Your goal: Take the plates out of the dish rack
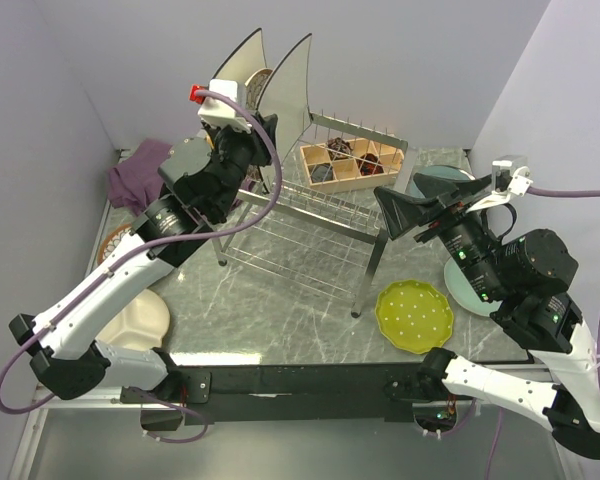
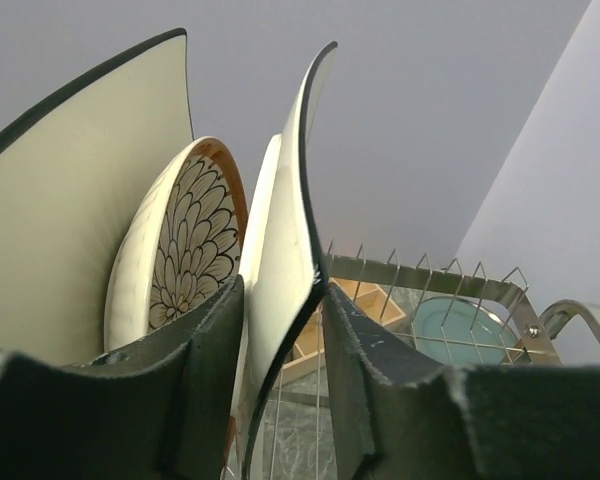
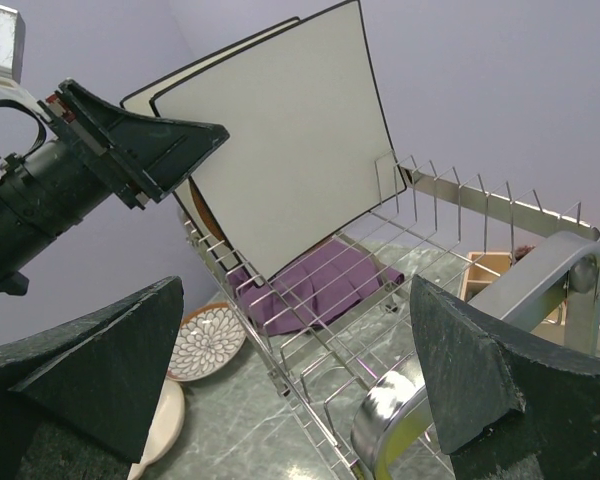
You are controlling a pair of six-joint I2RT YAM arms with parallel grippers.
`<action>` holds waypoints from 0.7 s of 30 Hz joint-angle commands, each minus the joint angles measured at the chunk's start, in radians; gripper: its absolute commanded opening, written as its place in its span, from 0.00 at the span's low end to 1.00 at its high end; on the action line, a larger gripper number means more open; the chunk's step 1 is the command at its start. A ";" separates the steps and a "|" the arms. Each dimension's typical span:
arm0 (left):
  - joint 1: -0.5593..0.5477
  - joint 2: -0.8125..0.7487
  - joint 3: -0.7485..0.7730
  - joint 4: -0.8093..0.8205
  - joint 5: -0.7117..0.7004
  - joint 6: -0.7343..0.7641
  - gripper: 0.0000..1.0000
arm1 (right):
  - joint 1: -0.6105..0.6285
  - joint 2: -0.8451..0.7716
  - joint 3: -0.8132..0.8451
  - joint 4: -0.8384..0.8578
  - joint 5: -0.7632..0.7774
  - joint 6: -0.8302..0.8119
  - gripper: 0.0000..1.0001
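The dish rack [image 1: 310,225] stands mid-table. Two large cream square plates stand at its far left end, one behind [image 1: 242,70] and one in front [image 1: 292,95]. A brown-rimmed patterned round plate [image 2: 195,240] and a cream round one [image 2: 263,200] stand between them. My left gripper [image 1: 255,165] straddles the front square plate [image 2: 295,200]. In the left wrist view [image 2: 283,290] both pads are closing around its near edge. My right gripper [image 1: 382,215] is open and empty above the rack's right end, as the right wrist view [image 3: 295,300] shows.
On the table lie a yellow-green plate [image 1: 415,315], a mint plate [image 1: 470,290], a teal plate [image 1: 445,180], a cream plate [image 1: 140,320] and a patterned plate [image 1: 115,243]. A wooden compartment box [image 1: 345,165] sits behind the rack, and a purple cloth [image 1: 140,175] lies to the left of the rack.
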 commanded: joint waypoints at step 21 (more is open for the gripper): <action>-0.001 0.054 -0.075 0.059 0.029 0.053 0.33 | 0.005 -0.009 -0.004 0.035 -0.001 -0.011 1.00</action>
